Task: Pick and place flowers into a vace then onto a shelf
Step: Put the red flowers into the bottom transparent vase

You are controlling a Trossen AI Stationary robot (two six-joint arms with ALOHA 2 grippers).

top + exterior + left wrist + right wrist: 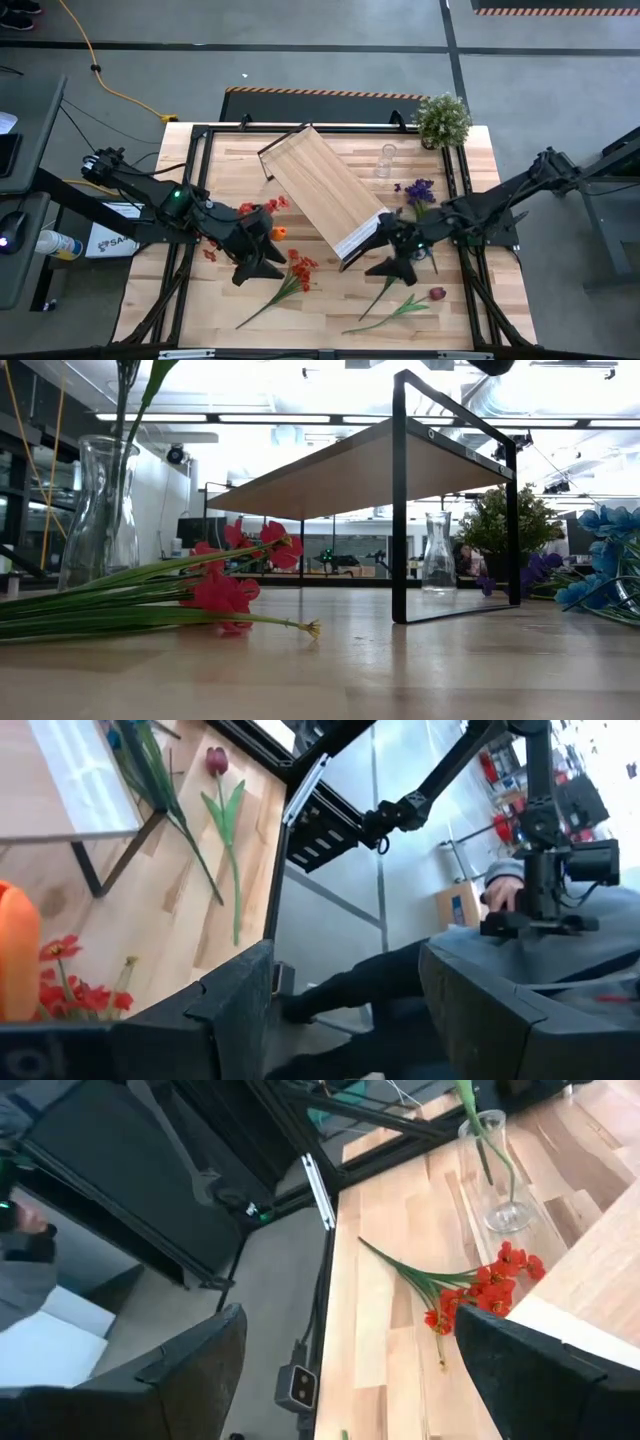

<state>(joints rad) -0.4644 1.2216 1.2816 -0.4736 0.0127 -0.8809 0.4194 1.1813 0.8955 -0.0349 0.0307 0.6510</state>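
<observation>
The light-wood shelf (325,190) stands aslant mid-table on its black frame legs (400,510). Flowers lie loose on the table: a red spray (300,270), a dark red tulip (437,294) and purple blooms (418,190). An orange bloom (280,233) shows beside my left arm. A clear vase (492,1170) holds green stems; the high view hides it. My left gripper (258,265) hovers open above the red spray. My right gripper (393,265) hovers open near the shelf's white-strip end. Neither has anything between its fingers.
A second, empty clear vase (386,160) stands past the shelf, and a bushy potted plant (442,118) sits at the far right corner. A black frame rims the table (200,135). A person (505,885) shows beyond the table's edge.
</observation>
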